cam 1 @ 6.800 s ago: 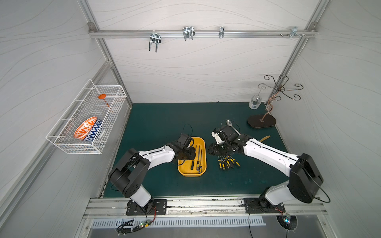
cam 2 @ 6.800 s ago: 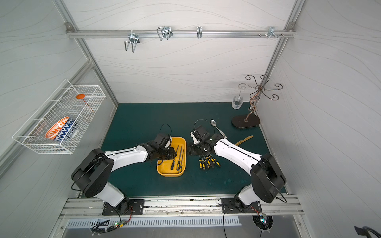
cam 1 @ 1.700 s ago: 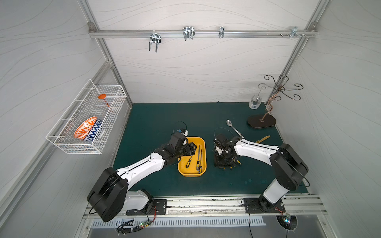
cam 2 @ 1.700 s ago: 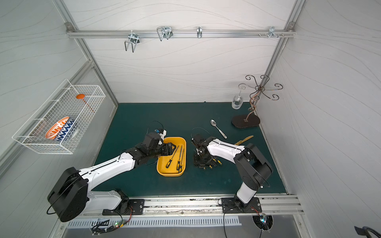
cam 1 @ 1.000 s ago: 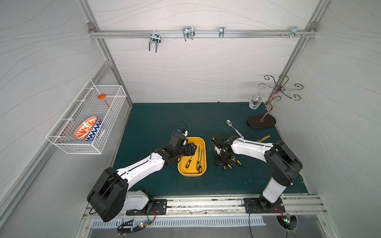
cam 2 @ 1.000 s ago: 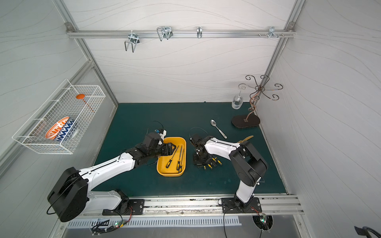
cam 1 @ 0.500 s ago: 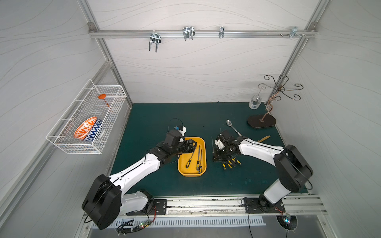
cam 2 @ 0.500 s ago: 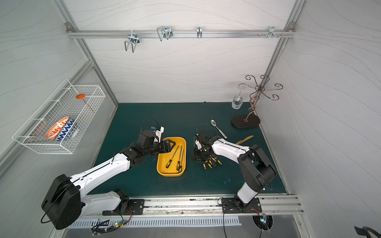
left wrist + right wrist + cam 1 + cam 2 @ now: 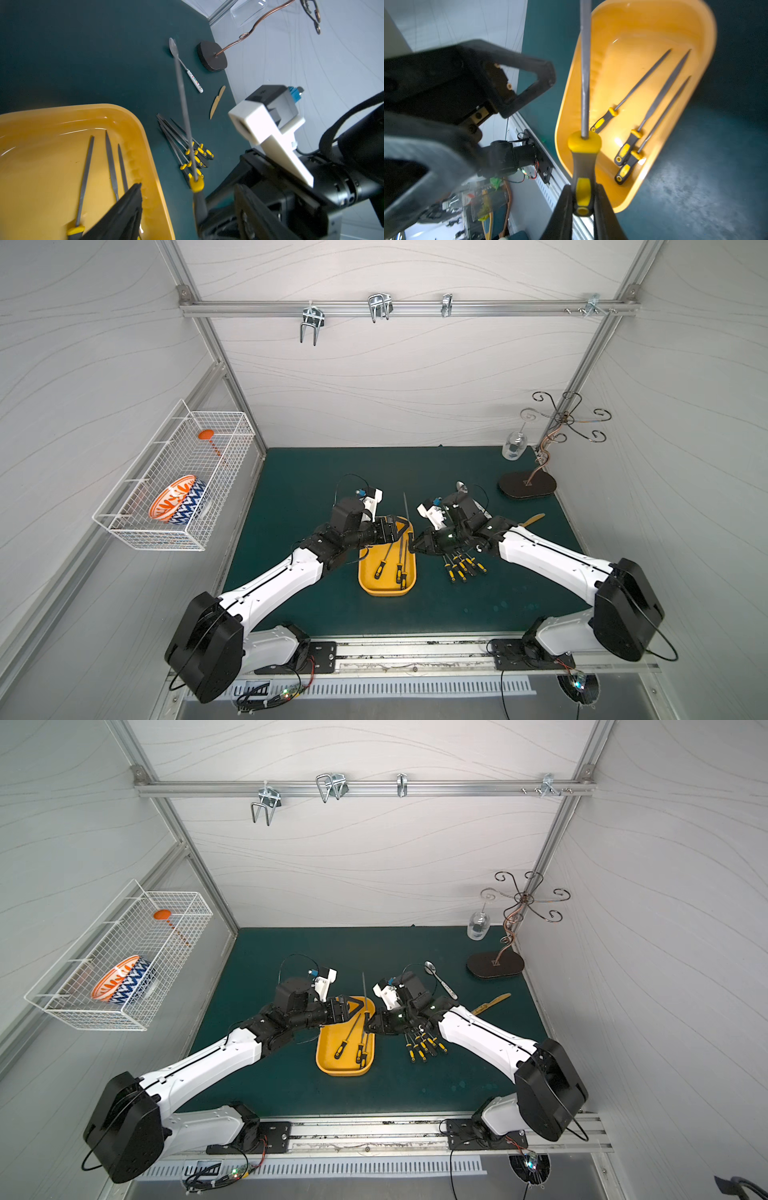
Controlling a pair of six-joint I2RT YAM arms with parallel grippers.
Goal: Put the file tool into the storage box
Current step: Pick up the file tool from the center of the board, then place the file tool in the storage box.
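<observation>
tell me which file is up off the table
The file in the right gripper, clamped by its handle; three others lie in the tray, the rest on the mat.

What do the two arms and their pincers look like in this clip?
Both match: the left arm and right arm have white shell links between bulky black joint housings. Each wrist carries a white camera bracket with a blue connector and a black looping cable. The left pincer and right pincer are black; the left one's fingers are hollow triangular frames.
</observation>
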